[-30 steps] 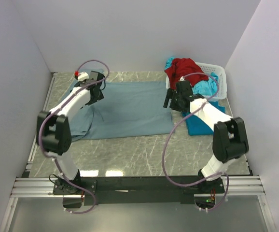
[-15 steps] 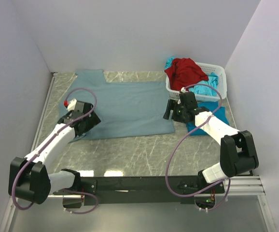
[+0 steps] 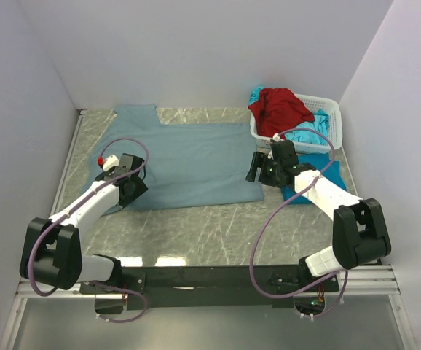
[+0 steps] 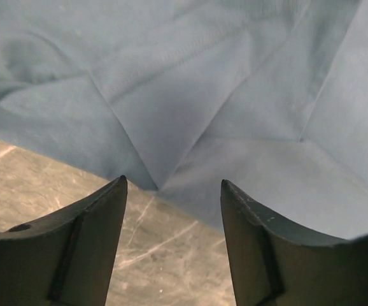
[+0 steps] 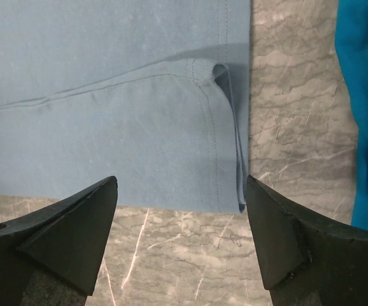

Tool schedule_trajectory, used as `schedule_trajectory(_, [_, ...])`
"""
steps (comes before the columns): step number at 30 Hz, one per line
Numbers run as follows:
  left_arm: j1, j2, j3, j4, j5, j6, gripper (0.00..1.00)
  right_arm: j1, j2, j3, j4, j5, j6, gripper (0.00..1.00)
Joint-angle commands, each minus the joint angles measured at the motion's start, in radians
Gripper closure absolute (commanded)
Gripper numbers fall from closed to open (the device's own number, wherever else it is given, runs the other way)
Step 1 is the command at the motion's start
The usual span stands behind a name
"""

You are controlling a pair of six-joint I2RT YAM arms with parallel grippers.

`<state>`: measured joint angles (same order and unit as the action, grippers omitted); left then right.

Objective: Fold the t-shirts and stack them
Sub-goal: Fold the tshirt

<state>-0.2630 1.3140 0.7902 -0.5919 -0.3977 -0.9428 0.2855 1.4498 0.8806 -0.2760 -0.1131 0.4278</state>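
Jaws stand empty on both arms: the left gripper (image 4: 171,182), partly spread, hovers at the 8 o'clock hem of the grey-blue t-shirt (image 3: 196,157), the right gripper (image 5: 181,182), wide, at its 4 o'clock corner. That shirt lies spread mid-table; the red t-shirt (image 3: 276,103) and turquoise t-shirt (image 3: 309,135) sit heaped in the basket (image 3: 332,111) at 2 o'clock. Folding looks partly done, nothing stacked

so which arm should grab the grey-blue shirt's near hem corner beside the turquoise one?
Right. The right gripper hangs open over that corner of the grey-blue shirt; the left gripper is at the shirt's opposite side.
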Motion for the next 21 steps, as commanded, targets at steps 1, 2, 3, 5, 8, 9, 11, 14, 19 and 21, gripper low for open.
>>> schedule_trajectory(1, [0.013, 0.005, 0.041, 0.015, -0.067, -0.024, 0.35, 0.006, -0.017, 0.011, 0.015, 0.018, -0.014, 0.12])
schedule_trajectory(2, [0.016, 0.008, 0.041, 0.023, -0.067, -0.022, 0.36, 0.006, -0.016, 0.012, 0.014, 0.023, -0.014, 0.12])
schedule_trajectory(3, [0.021, 0.017, 0.04, 0.032, -0.066, -0.019, 0.37, 0.006, -0.011, 0.014, 0.012, 0.024, -0.014, 0.12])
schedule_trajectory(5, [0.031, 0.033, 0.041, 0.046, -0.038, -0.002, 0.41, 0.006, -0.008, 0.018, 0.008, 0.029, -0.014, 0.12])
schedule_trajectory(8, [0.038, 0.07, 0.05, 0.046, -0.038, -0.001, 0.49, 0.007, -0.003, 0.018, 0.004, 0.038, -0.014, 0.12])
schedule_trajectory(9, [0.039, 0.079, 0.052, 0.05, -0.041, -0.002, 0.53, 0.006, 0.0, 0.02, 0.001, 0.049, -0.012, 0.12])
schedule_trajectory(11, [0.041, 0.085, 0.053, 0.064, -0.035, 0.009, 0.63, 0.007, 0.003, 0.021, -0.005, 0.055, -0.014, 0.12])
schedule_trajectory(14, [0.044, 0.094, 0.072, 0.049, -0.065, -0.011, 0.99, 0.006, 0.007, 0.026, -0.008, 0.056, -0.015, 0.12])
schedule_trajectory(19, [0.054, 0.085, 0.089, 0.023, -0.113, -0.008, 0.99, 0.006, 0.011, 0.029, -0.008, 0.047, -0.015, 0.13])
schedule_trajectory(21, [0.067, 0.076, 0.096, 0.026, -0.124, 0.002, 0.99, 0.007, 0.012, 0.027, -0.006, 0.047, -0.017, 0.13])
